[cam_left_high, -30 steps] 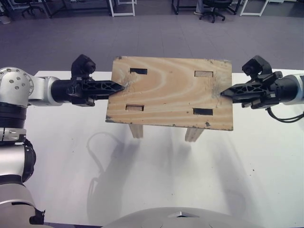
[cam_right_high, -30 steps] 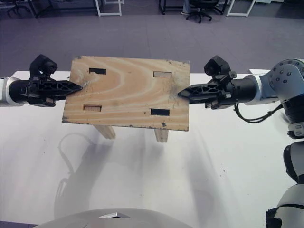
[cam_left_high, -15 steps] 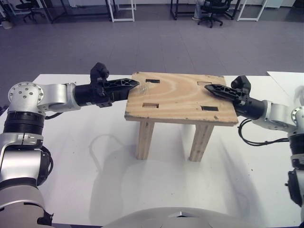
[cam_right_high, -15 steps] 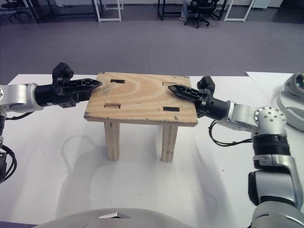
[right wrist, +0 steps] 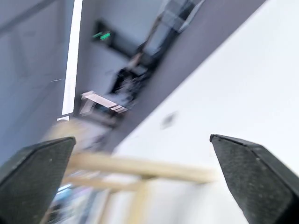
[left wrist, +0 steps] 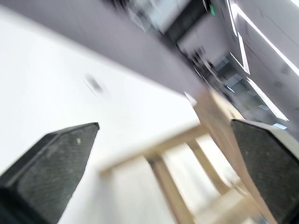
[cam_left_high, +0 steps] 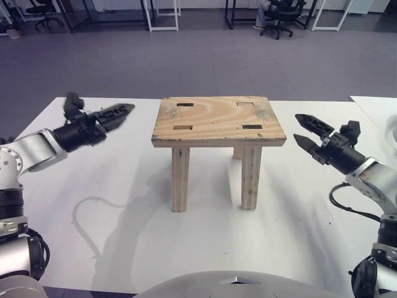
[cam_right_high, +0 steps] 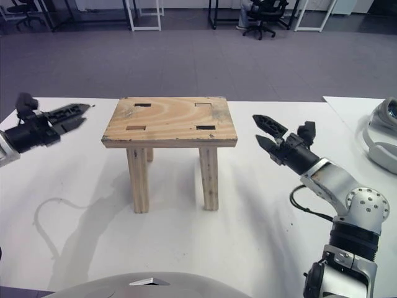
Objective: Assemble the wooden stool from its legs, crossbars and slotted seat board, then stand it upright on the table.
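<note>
From the head, we see the stool (cam_left_high: 218, 121) standing upright on the table (cam_left_high: 124, 242). The left gripper (cam_left_high: 126, 112) is at the left of the stool, the right gripper (cam_left_high: 297, 128) at its right, both apart from it. We think a careless swing of either gripper could push the stool over. In the left wrist view, the fingers (left wrist: 49, 175) stand wide and hold nothing. In the right wrist view, the fingers (right wrist: 254, 179) are also wide, empty, touching nothing.

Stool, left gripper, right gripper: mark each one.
stool (cam_left_high: 218, 118), left eye view, middle of the seat board.
left gripper (cam_left_high: 127, 112), left eye view, midway between its open jaws.
right gripper (cam_left_high: 296, 127), left eye view, midway between its open jaws.
</note>
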Available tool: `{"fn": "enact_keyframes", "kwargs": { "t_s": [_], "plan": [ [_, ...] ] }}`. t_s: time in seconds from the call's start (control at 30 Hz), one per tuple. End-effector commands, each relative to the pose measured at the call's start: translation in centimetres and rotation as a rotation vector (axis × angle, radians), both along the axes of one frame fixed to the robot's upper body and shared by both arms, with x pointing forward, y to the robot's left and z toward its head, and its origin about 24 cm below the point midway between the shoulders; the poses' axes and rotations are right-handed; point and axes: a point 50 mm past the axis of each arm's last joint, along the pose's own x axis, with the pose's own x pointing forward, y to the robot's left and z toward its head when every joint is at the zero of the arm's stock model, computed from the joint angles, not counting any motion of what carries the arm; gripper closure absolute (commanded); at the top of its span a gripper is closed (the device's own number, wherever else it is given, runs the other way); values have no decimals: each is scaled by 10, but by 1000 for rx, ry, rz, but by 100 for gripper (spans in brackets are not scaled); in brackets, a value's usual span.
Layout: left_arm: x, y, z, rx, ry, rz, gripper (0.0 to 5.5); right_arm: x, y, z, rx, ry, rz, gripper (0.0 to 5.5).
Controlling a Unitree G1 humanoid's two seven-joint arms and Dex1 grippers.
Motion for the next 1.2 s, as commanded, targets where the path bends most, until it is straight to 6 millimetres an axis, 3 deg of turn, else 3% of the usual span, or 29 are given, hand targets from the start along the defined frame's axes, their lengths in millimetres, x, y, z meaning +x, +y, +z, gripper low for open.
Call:
{"fn": "enact_keyframes", "kwargs": {
  "t_s": [0.03, 0.13, 0.33, 0.6, 0.77, 0.87, 1.07, 1.2],
  "plan": [
    [2, -5, -69, 421, -107, 214, 34, 28, -10, -49, -686, -47, -185, 10],
    [-8, -3, -106, 621, -111, 320, 34, 41, -9, -76, -849, -31, -227, 10],
    [-17, 14, -138, 723, -56, 504, 34, 49, -18, -104, -941, 31, -346, 10],
    [-12, 27, -130, 744, -117, 605, 34, 64, -4, -102, -1032, -47, -349, 10],
    [-9, 31, -123, 768, -161, 633, 34, 57, -1, -113, -1037, -23, -363, 10],
    [-10, 37, -124, 769, -145, 667, 34, 56, -3, -120, -946, 48, -407, 10],
    [-12, 34, -125, 739, -147, 727, 34, 61, -10, -111, -959, 29, -421, 10],
    [-12, 25, -118, 721, -206, 790, 34, 66, -16, -100, -921, 15, -323, 10]
  ]
}}
